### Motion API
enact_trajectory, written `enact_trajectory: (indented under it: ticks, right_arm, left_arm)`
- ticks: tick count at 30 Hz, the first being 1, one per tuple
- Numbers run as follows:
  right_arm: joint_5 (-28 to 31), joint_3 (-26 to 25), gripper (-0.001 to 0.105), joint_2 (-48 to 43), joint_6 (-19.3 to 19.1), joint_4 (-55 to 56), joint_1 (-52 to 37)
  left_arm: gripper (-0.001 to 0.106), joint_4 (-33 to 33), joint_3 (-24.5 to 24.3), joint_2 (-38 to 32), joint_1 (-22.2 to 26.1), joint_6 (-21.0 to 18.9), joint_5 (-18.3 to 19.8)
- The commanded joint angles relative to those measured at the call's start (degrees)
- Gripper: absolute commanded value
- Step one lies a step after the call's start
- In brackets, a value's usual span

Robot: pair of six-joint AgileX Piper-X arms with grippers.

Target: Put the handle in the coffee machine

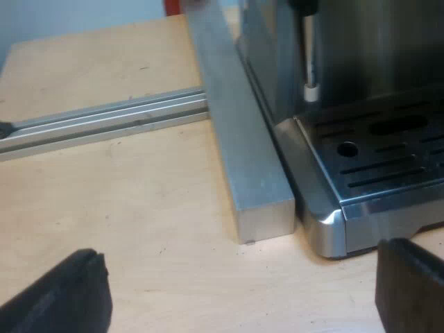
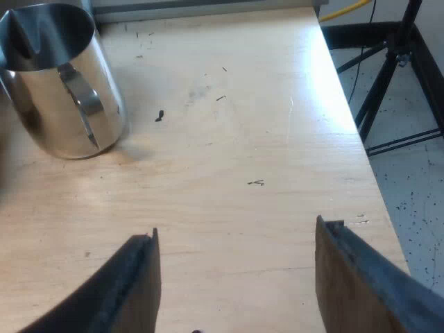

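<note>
Both my left gripper [image 1: 239,277] and right gripper [image 2: 237,236] gaped wide, ready to grasp, coffee machine [image 1: 361,104] at left's one o'clock.

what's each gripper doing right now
left gripper: open, holding nothing, beside the espresso machine base
right gripper: open, holding nothing, over the table

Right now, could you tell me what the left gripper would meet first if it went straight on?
Probably the end of the metal bar beside the machine; the open left gripper points at it, though depth is unclear.
</note>
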Motion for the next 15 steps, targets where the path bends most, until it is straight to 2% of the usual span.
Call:
enact_trajectory:
  ticks: [1, 15]
  right_arm:
    - [-0.19, -0.6, 0.052, -2.67, -0.74, -0.15, -0.32]
    - [-0.19, -0.6, 0.052, -2.67, -0.74, -0.15, -0.32]
  left_arm:
    - [0.079, -0.9, -0.15, -7.84, -0.88, -0.16, -0.5]
    - [0.079, -0.9, -0.15, -7.84, -1.33, -0.16, -0.5]
